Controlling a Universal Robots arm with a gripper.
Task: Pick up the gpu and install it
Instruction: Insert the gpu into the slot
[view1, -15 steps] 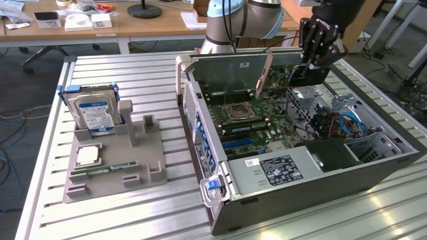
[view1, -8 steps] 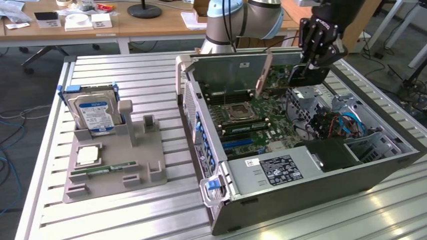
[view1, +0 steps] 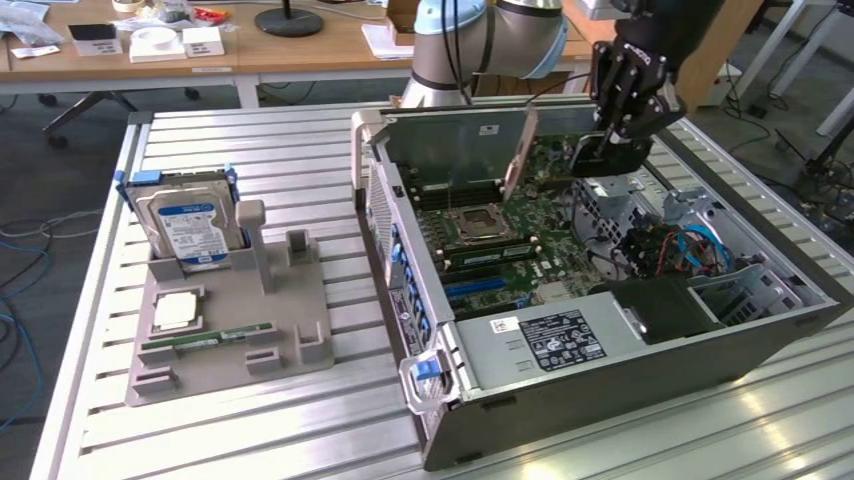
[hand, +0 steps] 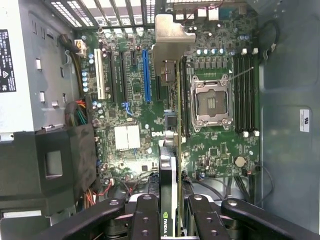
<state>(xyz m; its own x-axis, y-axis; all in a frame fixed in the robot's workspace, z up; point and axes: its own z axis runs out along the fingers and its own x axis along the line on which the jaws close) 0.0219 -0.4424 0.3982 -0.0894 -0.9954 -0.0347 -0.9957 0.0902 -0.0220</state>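
Gpu (hand: 172, 165), a thin green card with silver bracket (NVIDIA-marked), is clamped in the partly closed black claw (hand: 172, 210). Beneath lies the green DELL-marked motherboard (hand: 210, 150).

The slatted metal table (view1: 240, 430) carries a grey parts holder (view1: 296, 300) beside an open computer case (view1: 601, 390).

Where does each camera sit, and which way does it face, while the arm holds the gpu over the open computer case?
Exterior view: off the arm, raised, looking down at an angle across the slatted table at the open case; the arm and jaws show, closed on the gpu.
Wrist view: on the wrist, looking down past the jaws into the case at the motherboard; the jaws flank the edge-on gpu.
Both show the gpu, motherboard and CPU socket.
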